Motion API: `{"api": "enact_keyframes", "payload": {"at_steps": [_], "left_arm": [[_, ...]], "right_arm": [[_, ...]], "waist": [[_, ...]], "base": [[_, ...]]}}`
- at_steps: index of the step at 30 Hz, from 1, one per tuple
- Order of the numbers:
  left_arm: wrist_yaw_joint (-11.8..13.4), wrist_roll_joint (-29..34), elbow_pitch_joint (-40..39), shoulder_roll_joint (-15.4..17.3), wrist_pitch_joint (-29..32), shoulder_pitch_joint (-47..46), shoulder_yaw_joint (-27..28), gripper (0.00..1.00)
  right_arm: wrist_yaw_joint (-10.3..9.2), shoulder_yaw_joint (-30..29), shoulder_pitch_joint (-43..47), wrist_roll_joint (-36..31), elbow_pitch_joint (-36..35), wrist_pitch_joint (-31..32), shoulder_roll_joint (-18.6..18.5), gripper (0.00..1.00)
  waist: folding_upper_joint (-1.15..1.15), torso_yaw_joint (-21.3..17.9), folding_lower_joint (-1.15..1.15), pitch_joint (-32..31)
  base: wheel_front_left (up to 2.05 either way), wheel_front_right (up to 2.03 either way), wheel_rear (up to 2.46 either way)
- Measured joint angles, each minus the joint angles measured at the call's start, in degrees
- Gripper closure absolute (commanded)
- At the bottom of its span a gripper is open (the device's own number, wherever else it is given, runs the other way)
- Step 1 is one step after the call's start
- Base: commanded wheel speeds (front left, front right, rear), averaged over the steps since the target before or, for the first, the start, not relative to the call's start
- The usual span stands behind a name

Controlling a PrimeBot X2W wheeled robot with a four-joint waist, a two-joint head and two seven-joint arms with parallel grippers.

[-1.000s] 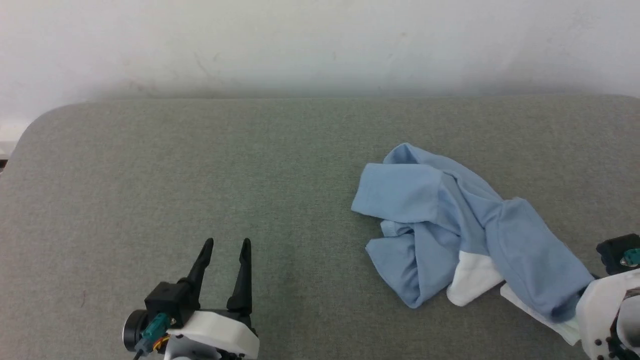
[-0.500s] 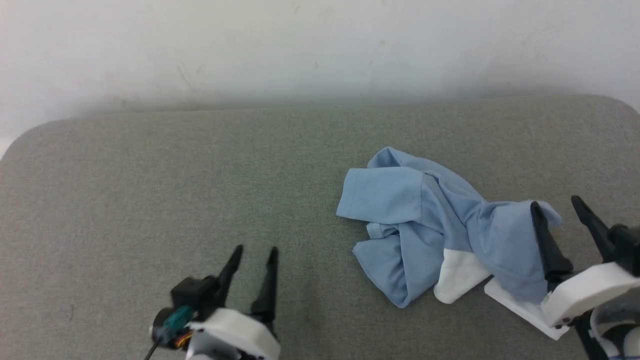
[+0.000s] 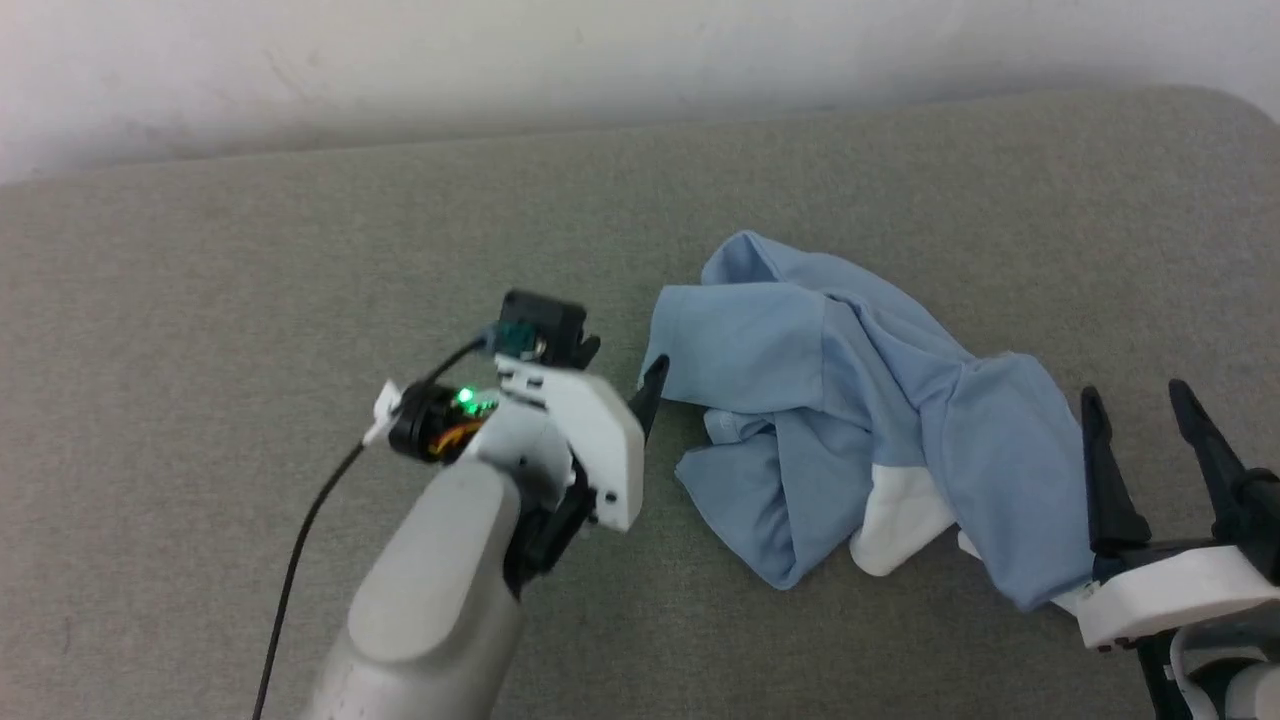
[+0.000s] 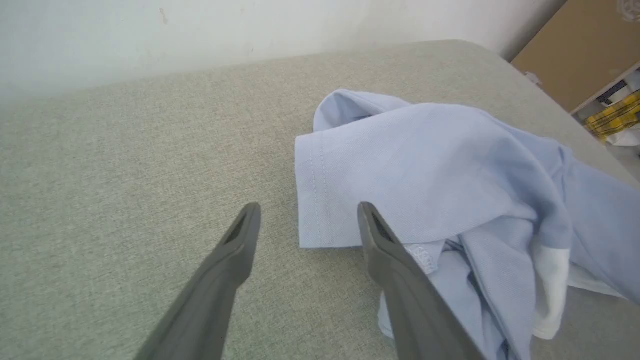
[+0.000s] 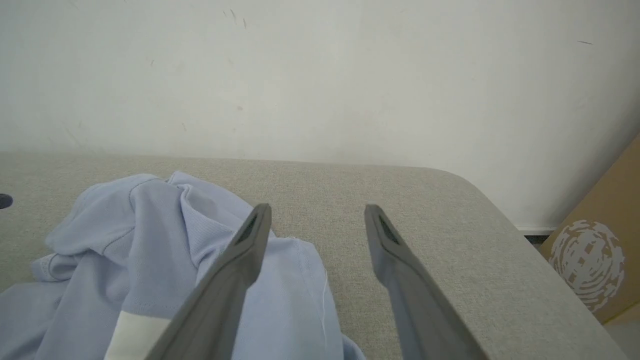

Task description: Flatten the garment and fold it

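The garment (image 3: 850, 420) is a light blue T-shirt with a white part, lying crumpled on the grey-green surface right of centre. My left gripper (image 3: 640, 385) has reached its left edge. In the left wrist view this gripper (image 4: 308, 207) is open, its fingers standing either side of the stitched sleeve hem of the garment (image 4: 425, 160), with nothing gripped. My right gripper (image 3: 1135, 392) stands open at the garment's right end. In the right wrist view its (image 5: 317, 207) left finger is over the garment (image 5: 150, 225) and its right finger is over bare surface.
The padded grey-green surface (image 3: 250, 280) has rounded corners and runs back to a white wall (image 3: 600, 40). A black cable (image 3: 300, 530) trails from my left wrist. A cardboard box (image 5: 600, 250) stands beyond the surface's right edge.
My right gripper has opened and let go of the garment's right end. My left arm has reached forward and right to the sleeve. The head camera has tilted down.
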Motion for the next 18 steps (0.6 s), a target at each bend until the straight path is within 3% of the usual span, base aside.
{"api": "enact_keyframes", "payload": {"at_steps": [8, 14, 15, 16, 17, 18], "left_arm": [[2.2, -1.8, 9.2, 0.0, 11.4, -12.3, -4.4, 0.00], [1.4, -0.9, 15.5, 0.1, 16.7, -16.7, -6.9, 0.00], [0.7, -0.9, 16.0, 0.1, 17.5, -17.4, -7.2, 0.21], [0.3, -0.9, 16.3, 0.2, 18.2, -17.9, -7.5, 0.76], [-0.1, -0.9, 16.5, 0.3, 18.6, -18.3, -7.8, 1.00], [-0.5, -0.9, 16.5, 0.4, 18.7, -18.6, -8.1, 1.00]], "right_arm": [[0.00, 0.2, -1.9, -0.7, 0.5, -1.8, 0.9, 0.00], [0.00, 0.4, -2.9, -1.6, 1.6, -3.4, 1.4, 0.00], [0.00, 0.3, -3.0, -1.6, 1.8, -3.6, 1.5, 0.00], [0.00, 0.1, -3.1, -1.7, 2.1, -3.9, 1.6, 0.00], [0.00, -0.1, -3.1, -1.7, 2.3, -4.0, 1.6, 0.00], [0.00, -0.5, -3.1, -1.7, 2.4, -4.1, 1.6, 0.00]], "waist": [[0.00, -2.3, 0.00, 4.9], [0.00, -3.9, -0.01, 7.8], [0.00, -4.1, -0.01, 8.2], [0.00, -4.2, -0.01, 8.5], [0.00, -4.2, -0.01, 8.8], [0.00, -4.2, -0.01, 9.0]], "base": [[0.00, 0.00, 0.00], [0.00, 0.00, 0.00], [0.00, 0.00, 0.00], [0.00, 0.00, 0.00], [0.00, 0.00, 0.00], [0.00, 0.00, 0.00]]}}
